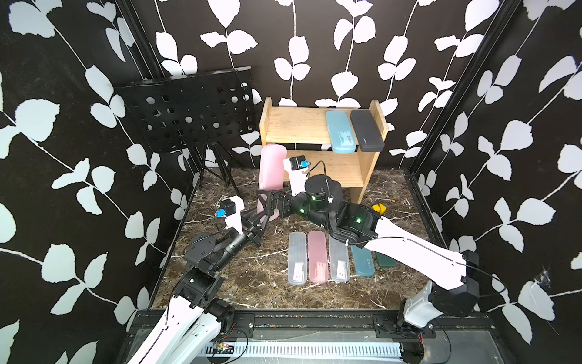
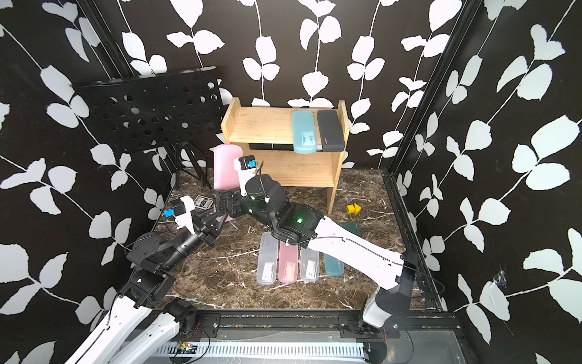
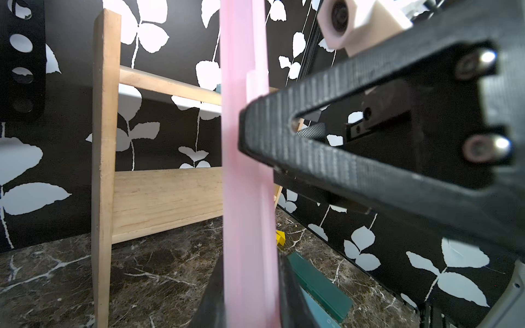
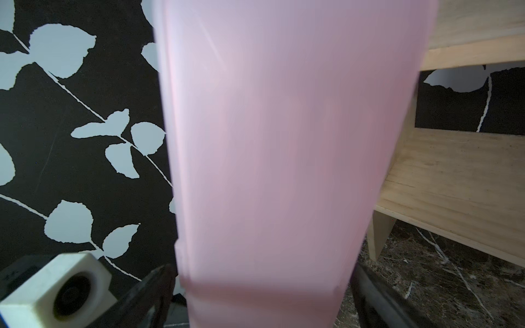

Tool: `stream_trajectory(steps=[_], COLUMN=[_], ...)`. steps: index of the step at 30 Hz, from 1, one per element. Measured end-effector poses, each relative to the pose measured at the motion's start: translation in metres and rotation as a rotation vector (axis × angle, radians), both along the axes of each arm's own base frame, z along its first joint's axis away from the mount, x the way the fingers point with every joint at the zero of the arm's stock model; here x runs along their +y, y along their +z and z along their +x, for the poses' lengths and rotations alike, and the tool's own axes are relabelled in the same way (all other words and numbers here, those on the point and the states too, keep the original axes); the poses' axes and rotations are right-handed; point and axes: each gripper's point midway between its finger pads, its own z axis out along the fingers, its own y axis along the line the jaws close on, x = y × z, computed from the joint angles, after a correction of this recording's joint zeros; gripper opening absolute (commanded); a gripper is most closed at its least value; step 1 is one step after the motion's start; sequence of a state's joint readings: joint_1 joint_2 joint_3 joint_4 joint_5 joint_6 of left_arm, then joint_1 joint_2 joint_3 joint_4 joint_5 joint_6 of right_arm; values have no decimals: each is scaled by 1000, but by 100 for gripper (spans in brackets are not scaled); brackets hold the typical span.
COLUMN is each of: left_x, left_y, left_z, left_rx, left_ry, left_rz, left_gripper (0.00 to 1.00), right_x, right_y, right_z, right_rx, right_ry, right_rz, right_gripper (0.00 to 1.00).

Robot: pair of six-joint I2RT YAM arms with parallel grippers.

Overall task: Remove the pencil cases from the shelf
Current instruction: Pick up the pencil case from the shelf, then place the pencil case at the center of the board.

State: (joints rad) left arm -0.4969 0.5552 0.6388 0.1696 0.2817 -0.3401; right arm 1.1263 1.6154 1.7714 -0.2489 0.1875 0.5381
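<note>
The left gripper point(image 1: 266, 216) is pinching the lower end of the upright pink pencil case point(image 1: 272, 170). Its jaws are pressed together on the two broad faces, and the left wrist view is showing the case edge-on between them. The right gripper point(image 1: 265, 201) is sitting just above it, coming from the right, with jaws spread wide and straddling the width of the same case. Its pads are not pressing the narrow edges; the case is filling the right wrist view and the fingers are being cut off at the frame's border. The case is standing off the shelf point(image 1: 299, 126), just left of its lower tier. The right arm is covering the far ends of the second frosted case point(image 1: 339, 261), the teal case point(image 1: 363, 261) and the dark green case point(image 1: 385, 260). A patterned card box point(image 2: 203, 201) is peeking out behind the left wrist camera, mostly hidden. The shelf's top tier is holding two cases side by side at its right end — the light blue case point(image 1: 340, 132) and the dark grey case point(image 1: 367, 130) — with their near ends overhanging the front edge. On the marble table point(image 1: 245, 283), the first frosted case point(image 1: 297, 258) and the pink case in the row point(image 1: 317, 257) are lying left of the three partly covered ones.
</note>
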Motion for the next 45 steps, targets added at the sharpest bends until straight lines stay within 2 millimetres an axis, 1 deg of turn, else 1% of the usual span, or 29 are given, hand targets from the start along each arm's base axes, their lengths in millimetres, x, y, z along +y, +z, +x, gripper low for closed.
stream_trajectory(steps=[2, 5, 8, 9, 10, 11, 12, 15, 17, 19, 21, 23, 25, 26, 28, 30, 32, 35, 37, 40, 43, 45], left_x=[0, 0, 0, 0, 0, 0, 1, 9, 18, 31, 46, 59, 69, 75, 82, 88, 91, 92, 91, 89, 89, 90], left_y=[-1, 0, -1, -1, -1, -1, 0, -2, -3, -7, -12, -20, -27, -32, -38, -43, -47, -54, -57, -66, -73, -76], left_z=[-1, -3, -4, -4, -4, -4, -4, -2, 0, 2, 4, 5, 6, 6, 6, 7, 7, 9, 11, 14, 14, 14], left_rx=[2, 0, 5, 5, 4, 2, 5, 15, 25, 39, 59, 82, 105, 117, 131, 144, 155, 175, 186, 217, 233, 234], left_ry=[-5, -10, -13, -13, -13, -11, -5, 41, 94, 167, 247, 317, 374, 405, 445, 479, 496, 502, 502, 503, 505, 507], left_rz=[2, 0, 1, 1, 1, 2, -1, -4, -12, -17, -12, 7, 34, 50, 76, 94, 107, 125, 134, 163, 177, 176], left_gripper=[0, 0, 0, 21, 59, 92, 99, 99, 99, 99, 99, 99, 99, 99, 99, 99, 99, 99, 99, 99, 99, 99], right_x=[2, 5, 5, 5, 5, 5, 4, -2, -7, -15, -28, -40, -47, -47, -40, -29, -16, 6, 17, 26, 27, 27], right_y=[-3, -8, -9, -8, -8, -9, -10, -17, -25, -37, -56, -81, -112, -131, -173, -220, -258, -301, -320, -341, -356, -361], right_z=[2, 4, 5, 5, 5, 5, 6, 11, 15, 21, 31, 41, 48, 49, 42, 29, 13, -5, -16, -23, -23, -22], right_rx=[0, 0, 0, 3, 7, 6, 7, 21, 46, 97, 172, 253, 333, 377, 458, 545, 613, 685, 720, 764, 796, 810], right_ry=[-1, -5, -11, -13, -15, -19, -26, -60, -83, -109, -139, -170, -198, -201, -192, -174, -151, -120, -111, -113, -138, -153], right_rz=[-10, -22, -23, -19, -16, -19, -25, -53, -74, -97, -132, -178, -228, -255, -314, -380, -435, -476, -488, -489, -492, -492], right_gripper=[94, 85, 79, 77, 76, 74, 73, 72, 72, 71, 71, 71, 71, 71, 71, 71, 71, 71, 72, 73, 74, 75])
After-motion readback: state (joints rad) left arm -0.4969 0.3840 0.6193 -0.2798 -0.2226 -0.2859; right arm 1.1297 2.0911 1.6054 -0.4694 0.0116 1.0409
